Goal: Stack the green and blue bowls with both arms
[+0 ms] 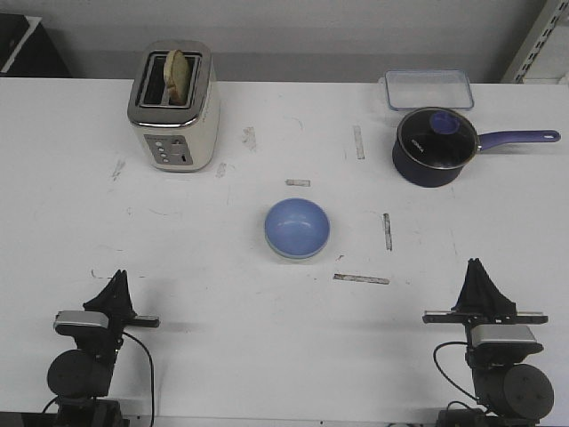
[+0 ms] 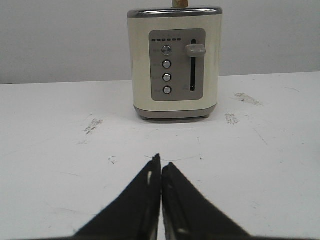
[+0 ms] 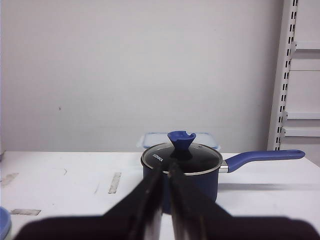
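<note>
The blue bowl [image 1: 297,226] sits upright at the middle of the table. A thin pale green edge [image 1: 296,256] shows under its near side, so it seems to rest inside the green bowl, which is otherwise hidden. A sliver of the blue bowl shows in the right wrist view [image 3: 2,222]. My left gripper [image 1: 118,277] is shut and empty near the table's front left, also in the left wrist view [image 2: 161,162]. My right gripper [image 1: 478,264] is shut and empty near the front right, also in the right wrist view [image 3: 166,170]. Both are well apart from the bowls.
A cream toaster [image 1: 173,107] with a slice of bread stands at the back left, straight ahead of my left gripper [image 2: 173,62]. A navy saucepan [image 1: 436,147] with a glass lid stands at the back right [image 3: 182,167], with a clear lidded box [image 1: 428,89] behind it.
</note>
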`<state>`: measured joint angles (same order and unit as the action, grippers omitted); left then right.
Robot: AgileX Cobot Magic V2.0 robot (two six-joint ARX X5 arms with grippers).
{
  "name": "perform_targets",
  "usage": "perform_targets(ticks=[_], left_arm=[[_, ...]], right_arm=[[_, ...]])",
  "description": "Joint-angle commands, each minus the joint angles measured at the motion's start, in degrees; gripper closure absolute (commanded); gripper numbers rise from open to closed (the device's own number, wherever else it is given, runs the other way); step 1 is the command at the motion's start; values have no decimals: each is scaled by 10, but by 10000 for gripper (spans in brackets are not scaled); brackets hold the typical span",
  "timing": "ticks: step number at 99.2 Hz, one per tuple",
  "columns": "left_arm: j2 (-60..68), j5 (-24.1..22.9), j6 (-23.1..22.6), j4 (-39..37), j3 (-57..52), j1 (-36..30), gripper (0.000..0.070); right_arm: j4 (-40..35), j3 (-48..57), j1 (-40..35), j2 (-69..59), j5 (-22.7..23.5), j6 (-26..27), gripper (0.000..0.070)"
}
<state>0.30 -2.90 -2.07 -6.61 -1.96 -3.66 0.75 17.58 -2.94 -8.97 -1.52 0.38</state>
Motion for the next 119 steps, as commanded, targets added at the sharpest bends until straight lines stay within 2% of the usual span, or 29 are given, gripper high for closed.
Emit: perform_targets(ticks=[1,92,119], left_arm=[[-1,-1,-5,-8,12,0,698],[-1,-1,-5,-8,12,0,698],[-1,-1,-5,-8,12,0,698]], right_arm=[[7,4,0,0,0,-2,691],[5,2,0,2,-2,-2,691],[38,-72,23,34,3,-2,691]])
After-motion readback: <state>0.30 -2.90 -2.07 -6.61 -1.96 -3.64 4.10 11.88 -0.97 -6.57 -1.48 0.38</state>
